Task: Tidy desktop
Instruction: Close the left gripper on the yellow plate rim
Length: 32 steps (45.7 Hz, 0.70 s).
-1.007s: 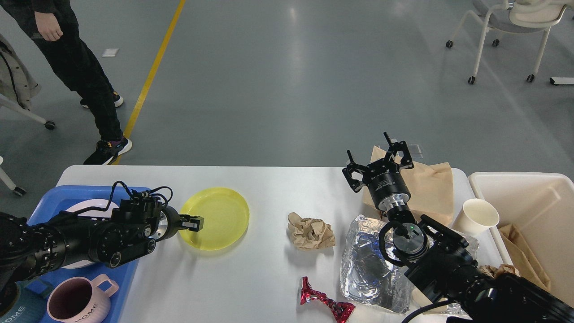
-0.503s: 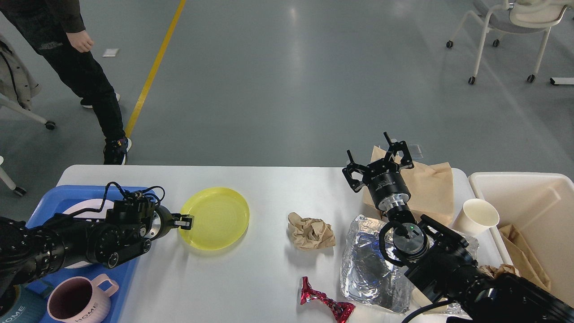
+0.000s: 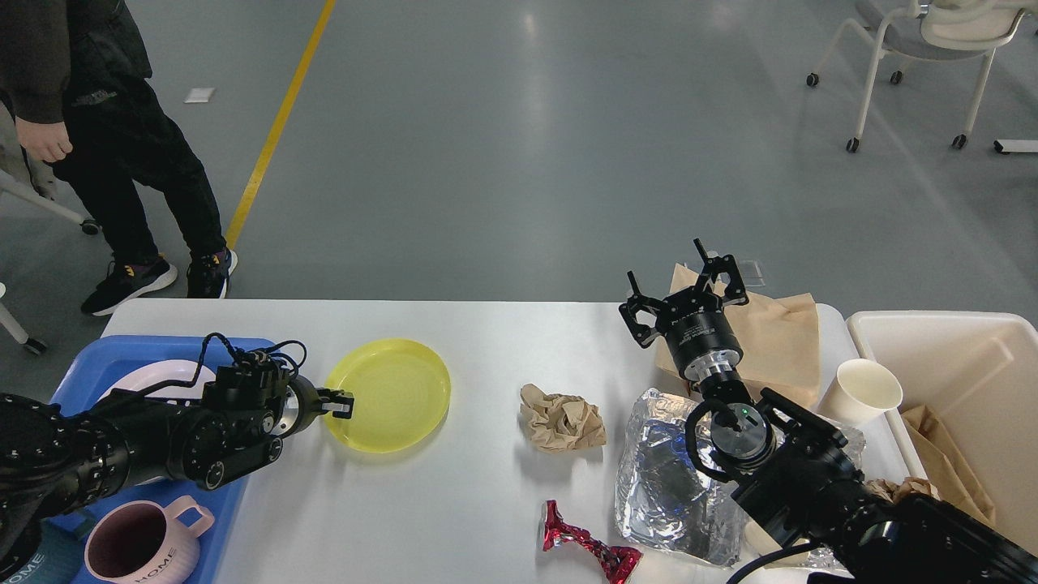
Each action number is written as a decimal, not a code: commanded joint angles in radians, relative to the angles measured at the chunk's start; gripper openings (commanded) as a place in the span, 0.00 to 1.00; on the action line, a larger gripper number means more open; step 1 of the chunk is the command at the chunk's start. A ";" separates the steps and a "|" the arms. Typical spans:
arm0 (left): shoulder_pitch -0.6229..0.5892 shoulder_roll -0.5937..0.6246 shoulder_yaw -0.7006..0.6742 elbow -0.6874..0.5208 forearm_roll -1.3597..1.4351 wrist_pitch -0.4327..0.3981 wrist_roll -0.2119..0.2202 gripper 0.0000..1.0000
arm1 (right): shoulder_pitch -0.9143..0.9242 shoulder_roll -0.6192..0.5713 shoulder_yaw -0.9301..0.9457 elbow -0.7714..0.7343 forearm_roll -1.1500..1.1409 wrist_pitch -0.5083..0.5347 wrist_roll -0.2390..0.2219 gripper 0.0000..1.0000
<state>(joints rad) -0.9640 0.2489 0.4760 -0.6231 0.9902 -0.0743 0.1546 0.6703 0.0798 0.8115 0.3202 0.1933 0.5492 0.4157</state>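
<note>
The white desktop [image 3: 454, 503] holds a yellow plate [image 3: 393, 397], a crumpled brown paper ball [image 3: 562, 418], a sheet of silver foil [image 3: 669, 478], a red foil wrapper [image 3: 588, 547], a flat brown paper bag [image 3: 774, 337] and a white paper cup [image 3: 861, 389]. My left gripper [image 3: 339, 402] is at the yellow plate's left rim, its fingers close together; I cannot tell whether they grip the rim. My right gripper [image 3: 685, 285] is open and empty, fingers spread, over the left edge of the brown paper bag.
A blue tray [image 3: 97, 365] at the left holds a white plate [image 3: 154, 375] and a pink mug [image 3: 142, 543]. A cream bin [image 3: 965, 357] with brown paper in it stands at the right. A person [image 3: 113, 146] stands beyond the table's far left corner.
My left gripper stayed at the yellow plate's left rim and brought its fingers closer together; the plate has not moved. The person has stepped left. The right arm has not moved.
</note>
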 commanded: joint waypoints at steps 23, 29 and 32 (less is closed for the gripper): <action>-0.015 0.009 -0.003 -0.023 -0.001 -0.007 -0.010 0.00 | 0.000 0.000 0.000 -0.001 0.000 0.000 0.000 1.00; -0.070 0.052 -0.008 -0.110 -0.004 -0.019 -0.010 0.00 | 0.000 0.000 0.000 0.000 0.000 0.000 0.000 1.00; -0.110 0.111 -0.010 -0.188 -0.011 -0.039 -0.004 0.00 | 0.000 0.000 0.000 0.000 0.000 0.000 0.000 1.00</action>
<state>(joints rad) -1.0121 0.2847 0.4689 -0.7025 0.9868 -0.0902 0.1447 0.6703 0.0797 0.8115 0.3195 0.1933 0.5492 0.4157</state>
